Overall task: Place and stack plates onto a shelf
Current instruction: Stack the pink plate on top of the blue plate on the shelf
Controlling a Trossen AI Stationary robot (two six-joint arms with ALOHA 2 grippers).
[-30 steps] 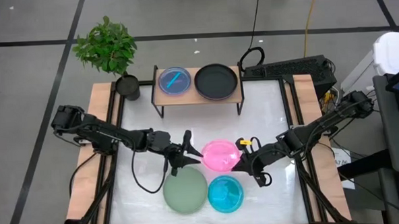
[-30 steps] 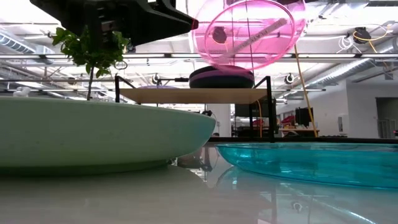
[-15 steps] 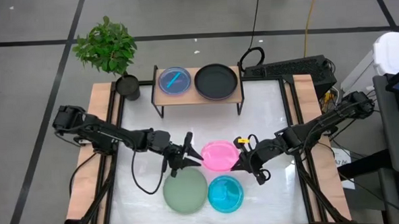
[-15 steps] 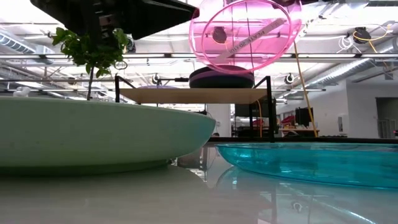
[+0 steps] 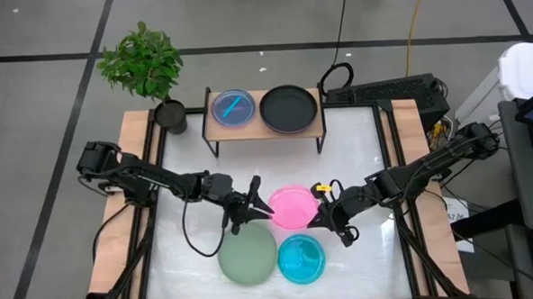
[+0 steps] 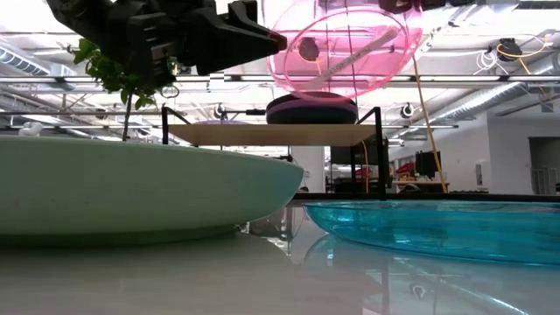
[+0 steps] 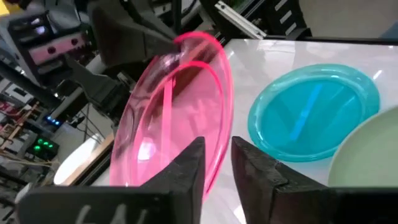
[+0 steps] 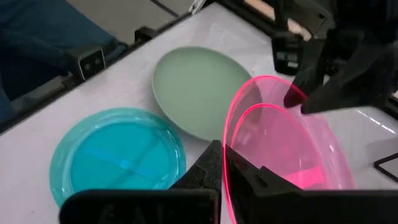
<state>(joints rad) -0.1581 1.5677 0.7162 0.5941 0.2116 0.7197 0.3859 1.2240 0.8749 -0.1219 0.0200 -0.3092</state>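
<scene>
On the white tabletop (image 5: pixel 191 270) we find the shelf (image 5: pixel 264 131) standing at the far edge, its wooden top on thin black legs. Two plates rest on that top: a cyan translucent plate (image 5: pixel 232 108) on one half and a black plate (image 5: pixel 289 108) beside it on the other half, apart from each other. Beside the shelf, at the table's far left corner, stands a potted plant (image 5: pixel 146 65).

At the near edge we see the sage green plate (image 5: pixel 248 255) lying flat, with a second cyan plate (image 5: pixel 301 259) just beside it on its right; both rest on the tabletop.

Between these two plates and the shelf, the pink plate (image 5: pixel 294 207) is held clear of the table and tilted, as the low view shows it well above the shelf line. The right gripper (image 5: pixel 324 217) is clamped onto its right rim; in the right wrist view both dark fingers (image 8: pixel 214 167) close over the pink edge. The left gripper (image 5: pixel 255 207) stands at the opposite rim. In the left wrist view its two fingers (image 7: pixel 186 167) are parted by a narrow gap, and the pink rim passes through that gap; we cannot tell whether they press on the plate.
</scene>
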